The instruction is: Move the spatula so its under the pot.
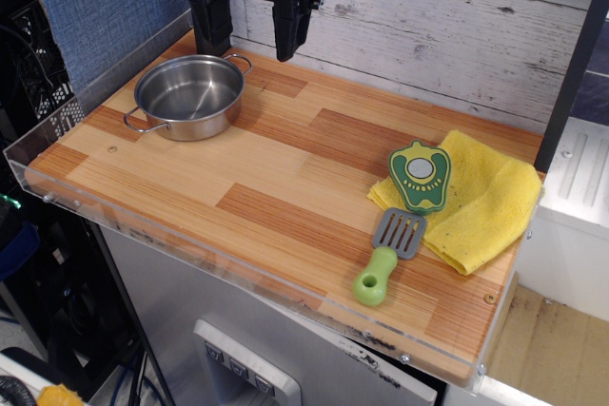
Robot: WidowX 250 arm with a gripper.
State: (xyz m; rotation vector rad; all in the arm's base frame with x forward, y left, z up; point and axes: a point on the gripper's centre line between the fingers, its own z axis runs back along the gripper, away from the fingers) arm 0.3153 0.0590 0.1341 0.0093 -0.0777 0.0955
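Spatula position: lower right of the frame, flat on the wooden tabletop, near the front edge. Its grey slotted blade points toward the top of the frame and touches or slightly overlaps the edge of the yellow cloth; its lime-green handle angles down and to the left, with the hole at the free end. The dark green avocado-shaped piece lies on the cloth just above the blade and is not part of the job. The pot sits at upper left, well apart from the spatula, upright and apparently empty. The gripper hangs above the table at the top of the frame, just behind the pot, with its two fingers spread apart and nothing between them. Handling estimate: the spatula looks like a light, stiff plastic toy, unlikely to flex or break. The chunky handle offers the best hold, at mid-length, with the fingers closing across its width; the blade is thin and lies too close to the cloth. The smooth plastic may slip or pivot, so a centred grasp is advisable.
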